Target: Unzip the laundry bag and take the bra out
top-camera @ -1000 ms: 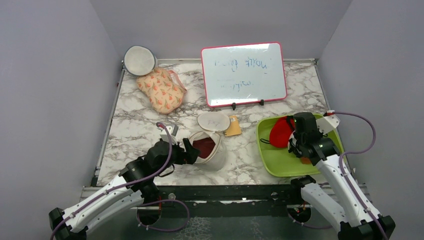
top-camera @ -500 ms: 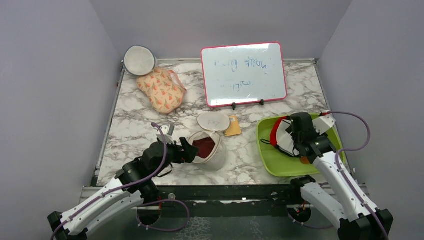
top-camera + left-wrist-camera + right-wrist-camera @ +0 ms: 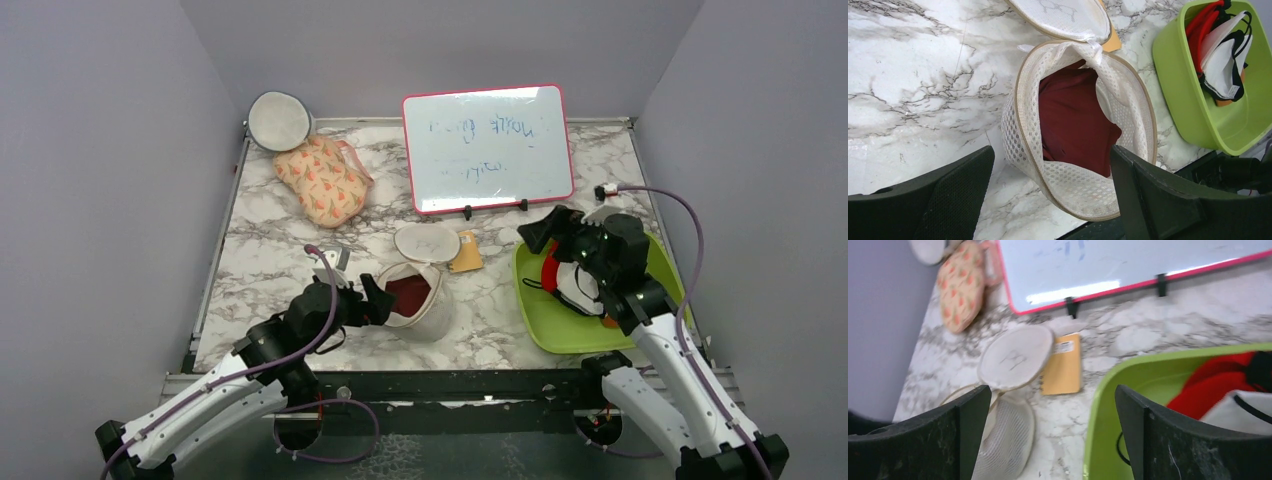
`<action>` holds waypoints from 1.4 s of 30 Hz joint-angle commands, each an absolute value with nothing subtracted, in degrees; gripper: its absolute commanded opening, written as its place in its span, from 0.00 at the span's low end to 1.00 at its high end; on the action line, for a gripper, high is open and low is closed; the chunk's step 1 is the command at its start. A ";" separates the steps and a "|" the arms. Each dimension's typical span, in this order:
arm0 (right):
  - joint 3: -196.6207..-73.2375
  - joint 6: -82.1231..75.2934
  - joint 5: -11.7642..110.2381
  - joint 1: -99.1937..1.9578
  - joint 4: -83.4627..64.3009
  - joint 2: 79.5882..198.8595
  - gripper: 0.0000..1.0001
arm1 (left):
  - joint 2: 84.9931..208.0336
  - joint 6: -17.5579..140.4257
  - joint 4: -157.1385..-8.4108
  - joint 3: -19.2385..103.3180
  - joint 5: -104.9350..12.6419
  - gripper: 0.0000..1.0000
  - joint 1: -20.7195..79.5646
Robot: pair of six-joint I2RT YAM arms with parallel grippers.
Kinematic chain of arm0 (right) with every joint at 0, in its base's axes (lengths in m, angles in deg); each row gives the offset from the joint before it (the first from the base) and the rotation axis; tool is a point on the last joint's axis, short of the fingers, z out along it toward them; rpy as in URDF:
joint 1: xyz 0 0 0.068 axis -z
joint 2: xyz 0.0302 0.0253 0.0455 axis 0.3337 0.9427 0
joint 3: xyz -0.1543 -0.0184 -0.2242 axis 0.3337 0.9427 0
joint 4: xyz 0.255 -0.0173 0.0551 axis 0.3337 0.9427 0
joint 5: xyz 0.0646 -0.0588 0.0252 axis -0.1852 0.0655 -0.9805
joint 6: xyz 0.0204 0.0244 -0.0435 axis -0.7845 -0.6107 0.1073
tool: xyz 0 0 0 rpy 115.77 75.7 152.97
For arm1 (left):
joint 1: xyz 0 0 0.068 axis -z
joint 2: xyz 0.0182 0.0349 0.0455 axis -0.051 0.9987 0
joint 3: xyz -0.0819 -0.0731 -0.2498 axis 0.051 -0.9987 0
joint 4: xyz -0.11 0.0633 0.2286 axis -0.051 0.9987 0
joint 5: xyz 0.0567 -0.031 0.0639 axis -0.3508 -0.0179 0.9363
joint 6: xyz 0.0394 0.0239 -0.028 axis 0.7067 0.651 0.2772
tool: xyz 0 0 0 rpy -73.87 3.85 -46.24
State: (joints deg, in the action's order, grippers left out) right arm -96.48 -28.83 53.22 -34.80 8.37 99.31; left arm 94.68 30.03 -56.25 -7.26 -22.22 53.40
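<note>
The unzipped laundry bag (image 3: 415, 298) lies by the middle of the tabletop (image 3: 270, 260) near edge, left pincer (image 3: 1051, 148) wide just beside it, right pincer (image 3: 1053, 387) wide, empty, over the green tray (image 3: 545, 325) with the bra (image 3: 575, 285).

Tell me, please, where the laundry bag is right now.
In the top view the laundry bag lies open near the front centre of the table, between the left gripper and the green tray, the orange notepad just behind it.
</note>
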 commanded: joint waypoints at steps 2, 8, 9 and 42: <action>-100.04 -25.32 26.34 -34.86 -1.77 108.28 0.93 | 95.62 27.95 -57.91 -8.52 -22.42 0.78 53.52; -104.55 -22.98 20.22 -44.30 -4.10 116.66 0.92 | 96.58 26.76 -60.51 -10.79 -24.55 0.54 53.55; -105.48 -22.25 21.82 -47.76 -3.89 117.62 0.92 | 96.67 26.41 -60.59 -10.98 -24.73 0.50 53.53; -110.19 -26.21 40.30 -82.26 -1.21 149.73 0.31 | 93.92 19.62 -65.62 -17.91 -27.01 0.00 53.49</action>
